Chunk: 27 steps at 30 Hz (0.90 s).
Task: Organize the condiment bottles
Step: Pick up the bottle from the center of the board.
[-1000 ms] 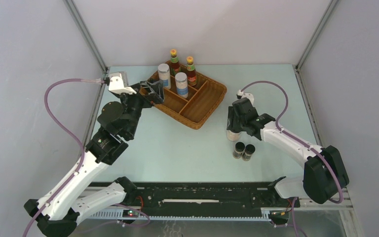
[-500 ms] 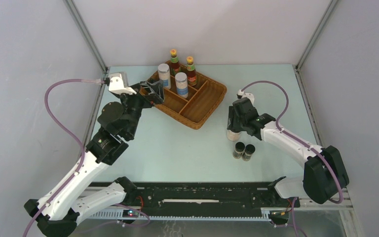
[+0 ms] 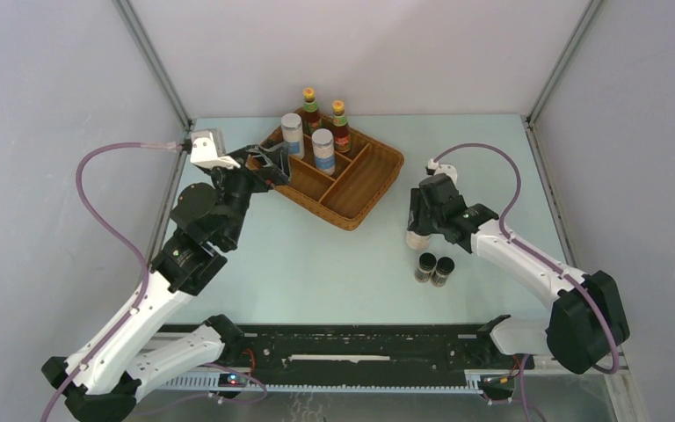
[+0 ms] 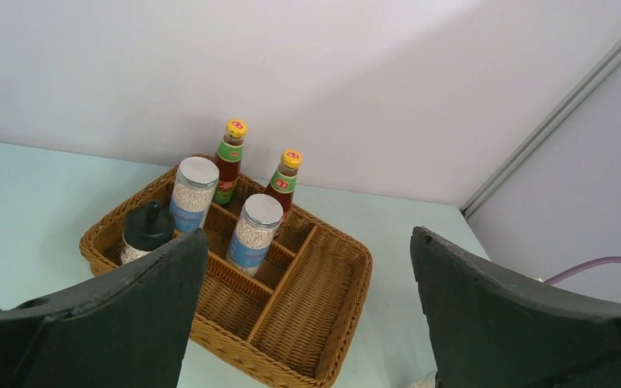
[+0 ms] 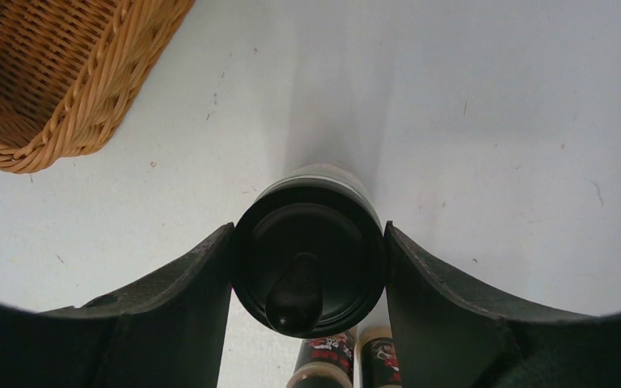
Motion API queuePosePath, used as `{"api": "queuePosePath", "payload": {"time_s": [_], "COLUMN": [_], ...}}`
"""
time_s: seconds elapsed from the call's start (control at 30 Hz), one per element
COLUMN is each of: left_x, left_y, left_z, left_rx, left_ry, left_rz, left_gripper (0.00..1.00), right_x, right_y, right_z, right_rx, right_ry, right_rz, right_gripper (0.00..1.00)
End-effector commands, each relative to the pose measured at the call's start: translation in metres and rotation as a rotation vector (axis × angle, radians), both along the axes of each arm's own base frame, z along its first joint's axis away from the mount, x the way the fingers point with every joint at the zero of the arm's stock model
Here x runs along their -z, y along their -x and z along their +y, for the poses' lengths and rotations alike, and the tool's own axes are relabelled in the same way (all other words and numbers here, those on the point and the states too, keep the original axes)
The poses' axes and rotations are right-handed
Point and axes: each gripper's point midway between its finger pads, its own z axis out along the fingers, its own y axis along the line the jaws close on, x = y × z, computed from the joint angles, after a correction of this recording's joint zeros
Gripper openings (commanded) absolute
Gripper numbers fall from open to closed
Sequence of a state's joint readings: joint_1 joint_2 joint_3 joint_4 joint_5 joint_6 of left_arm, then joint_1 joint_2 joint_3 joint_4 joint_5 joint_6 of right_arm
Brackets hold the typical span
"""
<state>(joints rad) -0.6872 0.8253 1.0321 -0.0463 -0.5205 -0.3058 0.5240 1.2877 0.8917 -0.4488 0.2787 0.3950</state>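
Right claw snug around black-capped shaker.

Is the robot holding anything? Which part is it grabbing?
The right gripper squeezes the shaker by its black cap, a finger on each side. The left gripper is open and empty.

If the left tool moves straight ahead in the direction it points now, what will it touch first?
Probably the back wall: the open left tool points level, high above the wicker tray. The nearer silver-lidded jar stands below that line. Depth is unclear from here.
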Motion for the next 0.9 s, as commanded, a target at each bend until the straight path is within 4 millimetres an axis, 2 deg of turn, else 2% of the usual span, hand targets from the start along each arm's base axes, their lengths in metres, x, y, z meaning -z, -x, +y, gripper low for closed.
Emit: {"api": "queuePosePath", "payload": {"time_s": [0.0,0.5,0.87], "left_x": [-0.002,-0.003,-0.004], "left_y": [0.002,0.006,0.008], "left_z": [0.003,0.014,0.018], "left_rx": [-0.013,-0.048,-0.058], "left_ry": [0.000,-0.016,-0.022], "left_rz": [-0.022,-0.030,-0.036], "left_gripper": [1.00,1.00,1.00], "right_x": [-0.047,-0.090,-0.119], "right_y": [-0.019,-0.032,-0.041], "right_z": [0.008,0.037,0.075], "right_rx": [-0.016,-0.106,-0.190], "right_ry": [-0.039,-0.042,-0.041], "right_rz": [-0.126,-0.192,-0.236], "right_gripper": [0.00,0.00,0.00]}}
